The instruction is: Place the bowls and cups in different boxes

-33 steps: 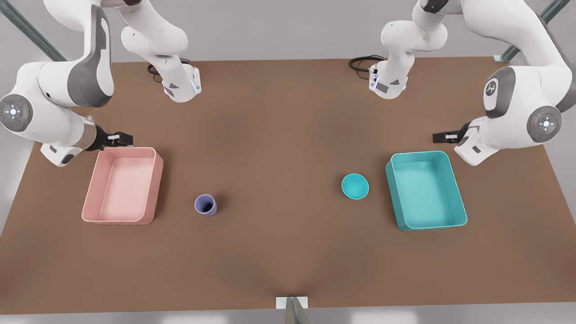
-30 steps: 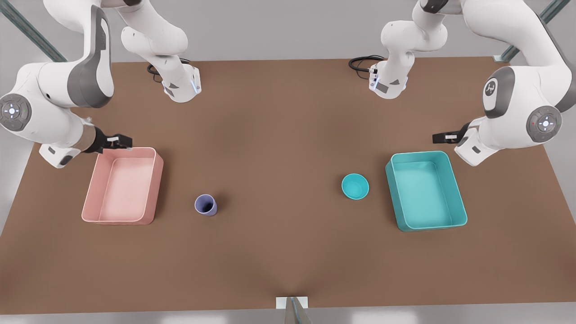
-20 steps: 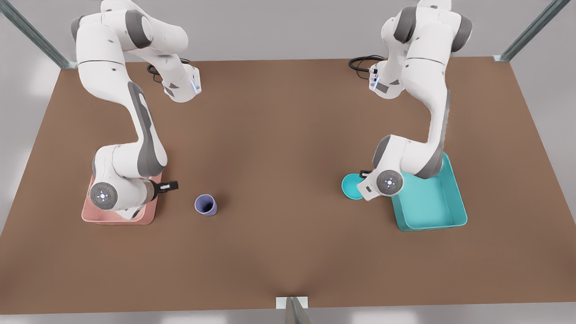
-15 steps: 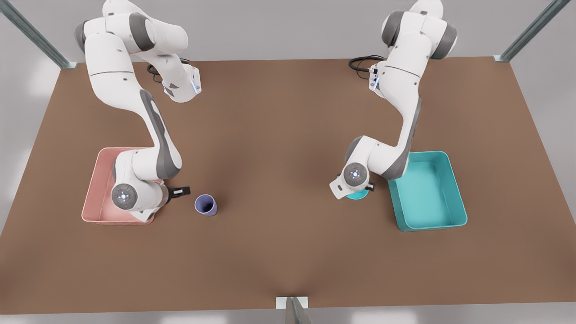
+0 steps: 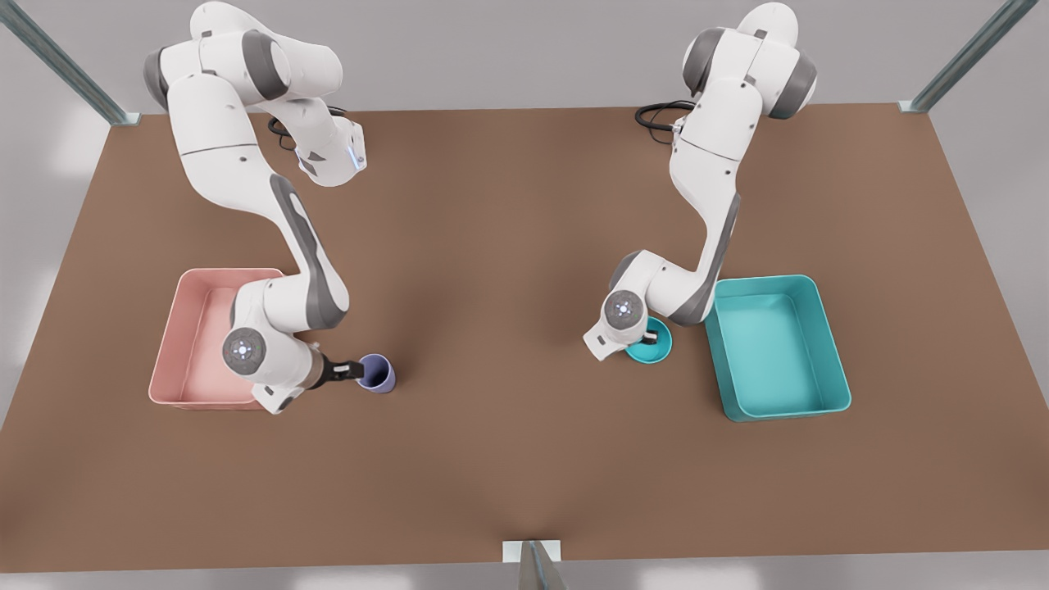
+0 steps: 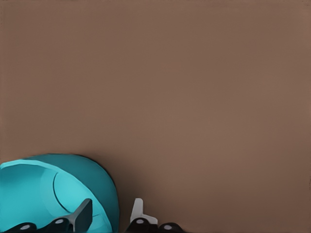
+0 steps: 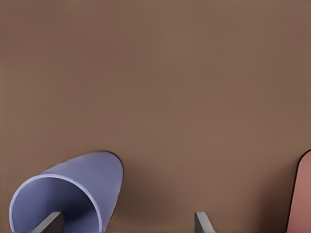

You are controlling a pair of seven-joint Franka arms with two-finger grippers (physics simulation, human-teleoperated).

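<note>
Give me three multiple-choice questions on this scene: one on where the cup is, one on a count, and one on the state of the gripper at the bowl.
1. Where is the purple cup?
A. In the pink box
B. On the table beside the pink box
C. In the teal box

2. How many boxes are there?
A. One
B. Two
C. Three

3. What is the left gripper doing at the teal bowl?
A. Open, fingers astride the rim
B. Holding the bowl over the teal box
C. Shut, up by the table's far edge

Answers:
1 B, the cup stands on bare table.
2 B, one pink and one teal.
3 A, the left wrist view shows one finger inside the bowl and one outside.
</note>
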